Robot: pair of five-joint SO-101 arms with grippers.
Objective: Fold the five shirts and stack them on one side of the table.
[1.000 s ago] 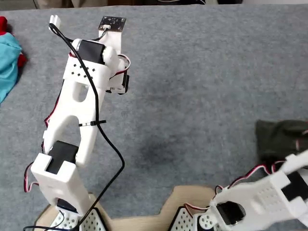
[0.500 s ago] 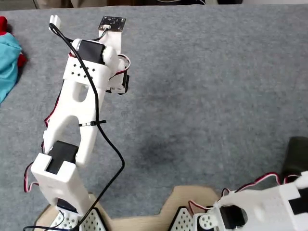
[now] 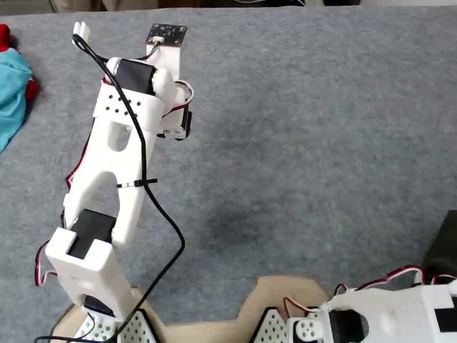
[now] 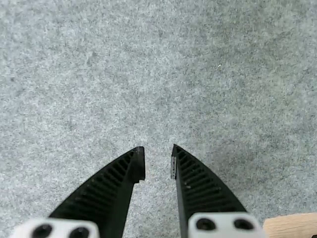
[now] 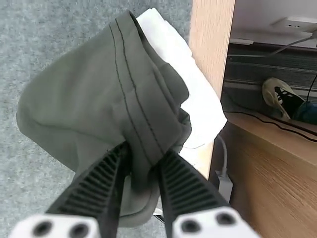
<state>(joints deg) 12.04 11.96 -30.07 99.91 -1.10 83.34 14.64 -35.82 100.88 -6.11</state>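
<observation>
Shirts on the grey table [image 3: 300, 143].
A dark green shirt [image 5: 109, 99], bunched, its stitched hem showing, is pinched in the right gripper [image 5: 144, 151] at the table's right edge, partly covering a white shirt [image 5: 198, 99]. At the far left edge, a crumpled teal shirt [image 3: 11, 93] lies against red cloth [image 3: 6, 36].

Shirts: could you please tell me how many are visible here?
4: teal shirt against a red shirt at the left edge; olive shirt in the right pincer, above a white shirt. Others may be hidden.
</observation>
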